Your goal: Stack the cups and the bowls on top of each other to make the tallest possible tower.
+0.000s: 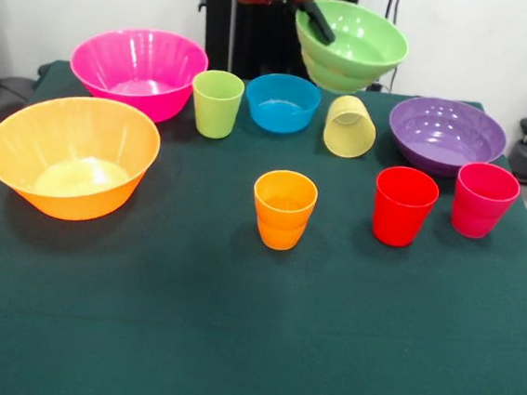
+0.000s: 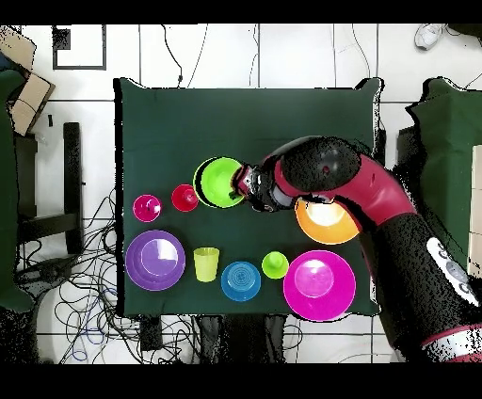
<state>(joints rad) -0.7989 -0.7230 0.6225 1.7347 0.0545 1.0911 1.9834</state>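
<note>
My gripper [image 1: 314, 19] is shut on the rim of the small light green bowl [image 1: 354, 48], holding it tilted in the air above the table's middle. Seen from overhead, the gripper [image 2: 247, 182] holds that bowl [image 2: 220, 182] over the table's middle, hiding whatever is below it. The orange ribbed cup [image 1: 284, 209] stands upright and alone in the middle of the cloth. The small blue bowl [image 1: 282, 102] [image 2: 241, 280] sits at the back between the lime green cup [image 1: 216, 104] [image 2: 275, 264] and the pale yellow cup [image 1: 350, 126] [image 2: 206, 263], which leans over.
A large orange bowl [image 1: 71, 156] [image 2: 325, 224] and a large pink bowl [image 1: 138, 69] [image 2: 320, 285] fill one side. The purple bowl [image 1: 447, 133] [image 2: 155, 259], red cup [image 1: 404, 205] [image 2: 184, 198] and pink-red cup [image 1: 484, 200] [image 2: 146, 207] stand on the other.
</note>
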